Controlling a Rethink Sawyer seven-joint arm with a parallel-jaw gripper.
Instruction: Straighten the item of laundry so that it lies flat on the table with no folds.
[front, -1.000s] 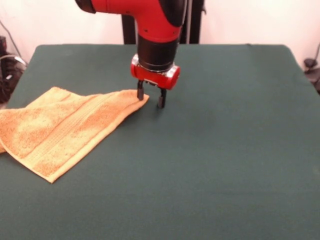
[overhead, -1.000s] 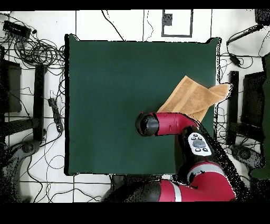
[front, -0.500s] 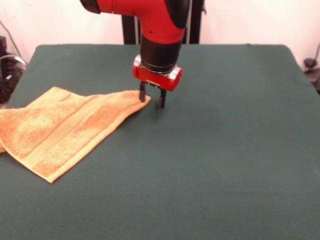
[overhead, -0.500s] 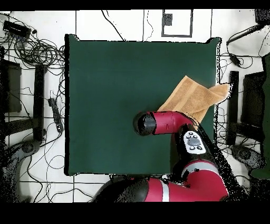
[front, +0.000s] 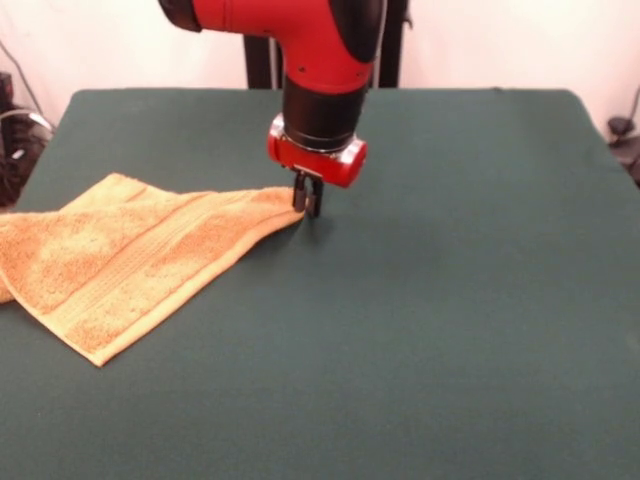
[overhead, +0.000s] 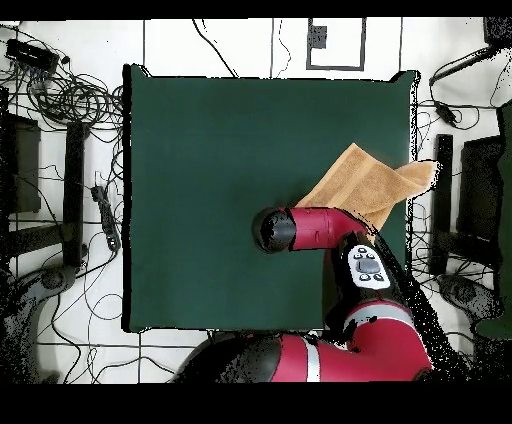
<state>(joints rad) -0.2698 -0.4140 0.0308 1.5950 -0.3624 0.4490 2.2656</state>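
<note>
I am pinching the pointed corner of the towel with my gripper, whose fingers are drawn close together on the cloth right at the tip, down at the surface of the table. Seen from the front, the towel is lying to the left of my gripper, spreading away from it toward the table's left edge, where its far end is reaching the rim and folding over itself. Its long axis is running diagonally, from the pinched corner down and to the left, and the woven band is following that same slant. From overhead, the towel is sitting near the table's right edge, one end hanging past it. Compared with a second ago, my fingers were spread apart astride the corner; now they are closed on it, and the towel's tip is sitting slightly further right.
</note>
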